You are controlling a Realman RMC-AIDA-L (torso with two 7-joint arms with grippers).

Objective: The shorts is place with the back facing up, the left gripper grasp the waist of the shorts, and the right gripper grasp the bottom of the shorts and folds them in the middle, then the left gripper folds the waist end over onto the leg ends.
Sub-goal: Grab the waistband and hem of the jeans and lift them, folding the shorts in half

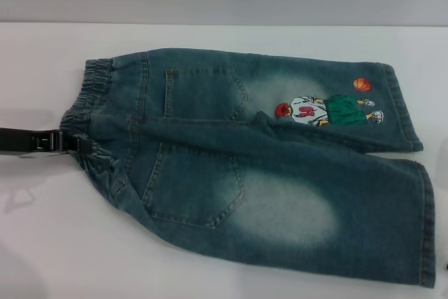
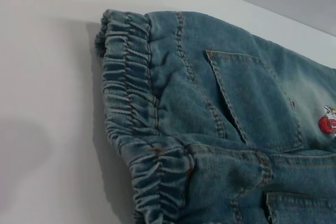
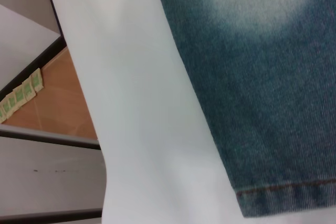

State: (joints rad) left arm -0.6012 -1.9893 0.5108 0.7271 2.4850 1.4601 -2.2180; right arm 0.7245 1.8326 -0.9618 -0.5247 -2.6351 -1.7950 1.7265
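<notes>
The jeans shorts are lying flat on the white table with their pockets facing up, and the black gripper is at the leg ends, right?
Not quite. The left gripper is at the waist, the ruffled elastic band, not the leg ends. The head view shows it. The shorts do lie pockets-up on the white table.

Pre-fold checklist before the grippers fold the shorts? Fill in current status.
1. Shorts back side up, pockets showing: ok.
2. Shorts lying spread out on the table: ok.
3. Left gripper at the waist: ok, touching its middle.
4. Left gripper closed on the waist: cannot tell.
5. Right gripper at the leg ends: not ok in the head view, where it does not show; its wrist camera sees one hem close by.
</notes>
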